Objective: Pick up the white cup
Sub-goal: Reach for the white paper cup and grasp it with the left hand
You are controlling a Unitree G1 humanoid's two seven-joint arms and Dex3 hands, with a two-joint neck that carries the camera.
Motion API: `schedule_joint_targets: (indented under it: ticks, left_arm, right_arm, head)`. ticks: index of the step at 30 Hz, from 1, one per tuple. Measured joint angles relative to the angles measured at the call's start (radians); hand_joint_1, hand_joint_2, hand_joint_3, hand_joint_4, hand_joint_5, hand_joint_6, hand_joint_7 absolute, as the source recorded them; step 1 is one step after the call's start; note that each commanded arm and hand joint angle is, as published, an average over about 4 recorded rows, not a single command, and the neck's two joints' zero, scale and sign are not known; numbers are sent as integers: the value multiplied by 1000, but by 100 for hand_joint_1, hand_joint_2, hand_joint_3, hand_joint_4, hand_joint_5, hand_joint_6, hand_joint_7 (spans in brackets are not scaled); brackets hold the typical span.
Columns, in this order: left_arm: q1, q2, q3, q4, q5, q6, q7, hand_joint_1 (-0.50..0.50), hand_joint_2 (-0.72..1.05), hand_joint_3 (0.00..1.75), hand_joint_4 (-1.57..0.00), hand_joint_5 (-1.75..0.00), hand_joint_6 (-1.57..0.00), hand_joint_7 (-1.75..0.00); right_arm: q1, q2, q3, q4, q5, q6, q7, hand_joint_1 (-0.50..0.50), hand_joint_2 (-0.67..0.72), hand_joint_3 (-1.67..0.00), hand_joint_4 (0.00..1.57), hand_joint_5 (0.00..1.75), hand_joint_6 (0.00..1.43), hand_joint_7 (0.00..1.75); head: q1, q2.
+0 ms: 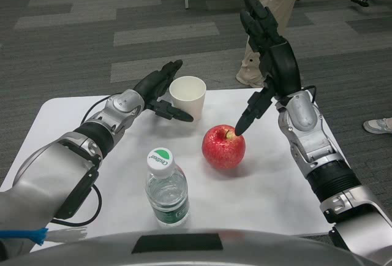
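Note:
A white paper cup stands upright near the far edge of the white table. My left hand is just left of the cup with its fingers spread around the cup's left side and front, holding nothing; whether it touches the cup is unclear. My right hand is raised above the table to the right of the cup, its fingers stretched upward and its thumb pointing down toward the apple. It holds nothing.
A red apple sits at the table's middle, right of and nearer than the cup. A clear water bottle with a green-and-white cap stands near the front edge. A person's legs stand beyond the table; another shoe shows at right.

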Motion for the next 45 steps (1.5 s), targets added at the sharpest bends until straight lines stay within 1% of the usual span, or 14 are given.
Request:
schedule_joint_targets:
  ticks: [1,2,5,10,13,17,26,30,32,34,36,40,43,45]
  left_arm:
    - [0,-1,-2,0,2,0,5,-50,56,7,0,0,0,-14]
    - [0,-2,-6,0,5,0,13,-50,63,7,0,0,0,-14]
    - [1,-6,-31,1,7,0,33,-50,80,9,0,-8,0,-14]
    - [1,-21,-74,1,8,0,51,-50,89,9,0,-10,0,-14]
    - [2,-28,-96,3,8,0,57,-50,96,9,0,-10,0,-14]
    - [2,-31,-112,5,8,0,69,-50,87,9,0,-10,0,-14]
    - [3,-35,-115,21,5,-17,115,-50,87,9,0,-10,0,-14]
    - [6,-36,-115,21,5,-20,118,-50,87,9,0,-10,0,-14]
    - [7,-36,-116,21,5,-20,118,-50,91,4,0,-10,0,-14]
    - [8,-37,-119,22,5,-20,118,-50,96,4,0,-10,0,-14]
    - [8,-37,-124,21,5,-20,118,-50,98,9,0,-10,0,-14]
    - [9,-38,-134,21,5,-22,119,-50,89,9,0,-10,0,-23]
    - [10,-38,-137,21,5,-24,120,-50,96,9,0,-10,0,-28]
    - [10,-38,-139,21,3,-24,120,-50,96,9,0,-10,0,-28]
  right_arm:
    - [0,0,0,0,0,0,0,-42,46,0,0,0,0,0]
    - [0,0,0,0,0,0,0,-42,46,0,0,0,0,0]
    - [0,0,0,0,0,0,0,-42,47,0,1,0,0,0]
    - [0,0,1,0,0,0,0,-44,47,0,0,0,0,0]
    - [0,0,3,0,0,0,0,-43,47,0,0,0,0,0]
    - [0,0,6,0,0,0,0,-42,47,0,0,0,0,0]
    - [0,0,8,0,0,0,0,-42,47,0,0,0,0,0]
    - [0,0,10,0,0,0,0,-42,41,0,0,0,0,0]
    - [0,0,10,0,0,0,0,-42,41,0,0,0,0,0]
    - [1,0,11,-1,0,0,0,-43,42,0,0,0,0,0]
    - [3,0,11,-1,0,0,0,-44,42,0,0,0,0,0]
    - [6,0,11,-3,0,0,0,-45,41,0,0,0,0,0]
    - [6,0,11,-3,0,0,0,-46,41,0,0,0,0,0]
    - [6,0,11,-3,0,0,0,-44,41,0,0,0,0,0]
  head:
    - [1,0]
    - [1,0]
    - [3,1]
    - [6,2]
    - [8,1]
    - [10,2]
    - [15,-2]
    - [17,-3]
    - [17,-2]
    - [19,-1]
    - [21,-2]
    - [27,-2]
    - [31,1]
    - [33,3]
